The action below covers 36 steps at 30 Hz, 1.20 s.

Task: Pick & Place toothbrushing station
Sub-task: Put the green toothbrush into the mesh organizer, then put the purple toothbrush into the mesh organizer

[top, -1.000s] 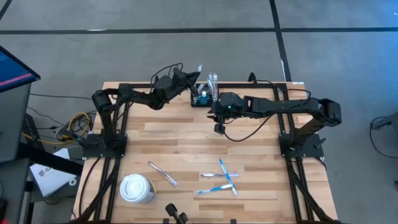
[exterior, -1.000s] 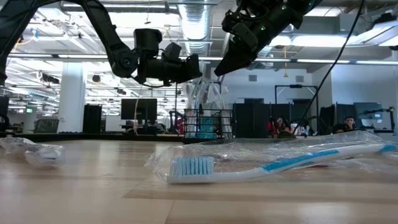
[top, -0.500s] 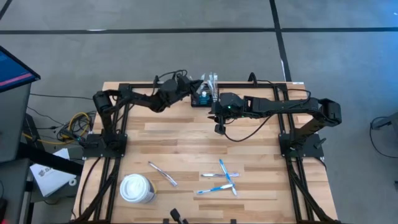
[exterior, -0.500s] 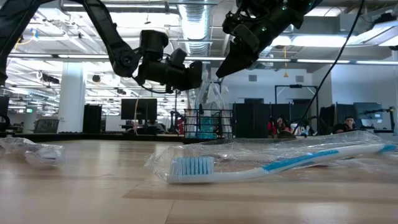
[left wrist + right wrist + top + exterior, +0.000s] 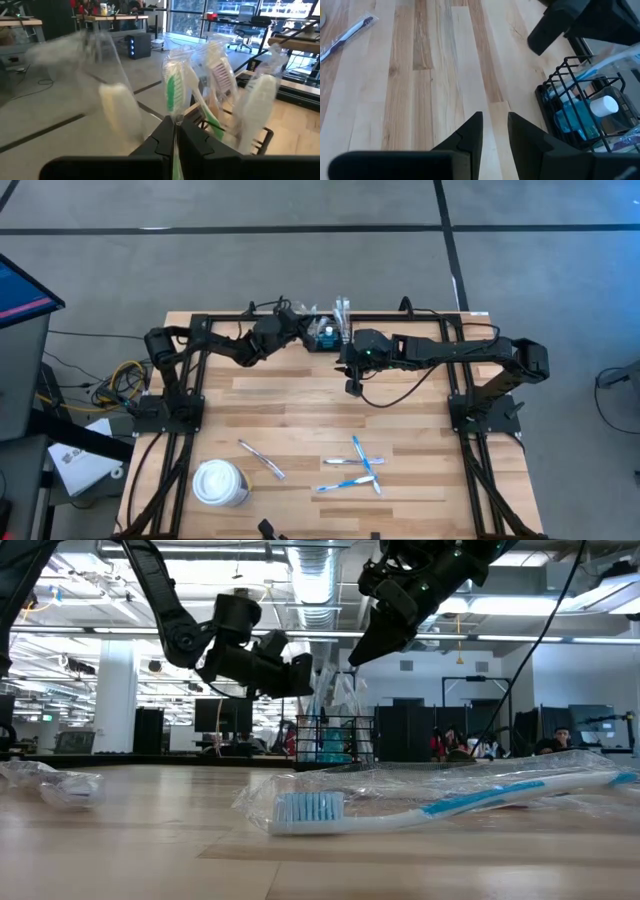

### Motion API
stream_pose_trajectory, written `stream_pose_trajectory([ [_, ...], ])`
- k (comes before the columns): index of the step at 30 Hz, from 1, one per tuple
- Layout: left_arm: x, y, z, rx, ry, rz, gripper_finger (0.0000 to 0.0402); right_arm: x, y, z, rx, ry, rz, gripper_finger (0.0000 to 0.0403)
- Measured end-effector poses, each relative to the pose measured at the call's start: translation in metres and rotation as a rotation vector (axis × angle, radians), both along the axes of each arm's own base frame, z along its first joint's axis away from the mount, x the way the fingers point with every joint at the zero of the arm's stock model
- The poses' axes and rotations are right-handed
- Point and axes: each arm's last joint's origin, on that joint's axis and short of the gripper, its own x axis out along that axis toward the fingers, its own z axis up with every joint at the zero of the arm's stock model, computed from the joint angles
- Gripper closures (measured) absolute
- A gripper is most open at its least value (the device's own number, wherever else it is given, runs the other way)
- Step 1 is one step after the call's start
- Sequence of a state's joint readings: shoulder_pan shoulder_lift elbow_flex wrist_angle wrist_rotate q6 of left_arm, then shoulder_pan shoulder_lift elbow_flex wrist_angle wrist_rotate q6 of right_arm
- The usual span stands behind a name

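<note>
The station [image 5: 327, 336] sits at the table's far edge — the left gripper [image 5: 175, 131], pinched shut, should back off slowly without tipping the brushes [image 5: 176, 92]; the right gripper [image 5: 495, 125], jaws slightly apart, holds nothing.

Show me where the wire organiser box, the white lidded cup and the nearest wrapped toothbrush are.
wire organiser box [image 5: 335, 740], low view, front mesh wall.
white lidded cup [image 5: 218, 481], high view, lid centre.
nearest wrapped toothbrush [image 5: 310, 809], low view, bristle head.

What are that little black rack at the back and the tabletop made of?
The rack looks like thin metal wire with a matte black coat: open bars you can see through. The tabletop looks like light wood planks: visible grain and seams, a smooth, slightly glossy finish.
</note>
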State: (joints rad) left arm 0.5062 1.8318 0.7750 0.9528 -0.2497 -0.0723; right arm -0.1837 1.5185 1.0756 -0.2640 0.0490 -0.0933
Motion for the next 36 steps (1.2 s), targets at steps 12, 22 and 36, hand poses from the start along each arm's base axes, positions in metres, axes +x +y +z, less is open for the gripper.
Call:
stream_pose_trajectory([
  [12,-0.004,-0.002,-0.004,-0.01,0.018,0.003,0.0395,0.001,0.0,0.001,0.009,-0.013,-0.01,0.0321],
  [22,-0.006,-0.003,0.008,0.009,-0.002,-0.003,0.038,0.0,0.0,0.001,0.01,-0.012,-0.01,0.0321],
  [36,-0.028,-0.018,0.048,-0.057,0.111,-0.026,0.0307,0.001,0.0,0.001,0.01,-0.012,-0.01,0.0321],
])
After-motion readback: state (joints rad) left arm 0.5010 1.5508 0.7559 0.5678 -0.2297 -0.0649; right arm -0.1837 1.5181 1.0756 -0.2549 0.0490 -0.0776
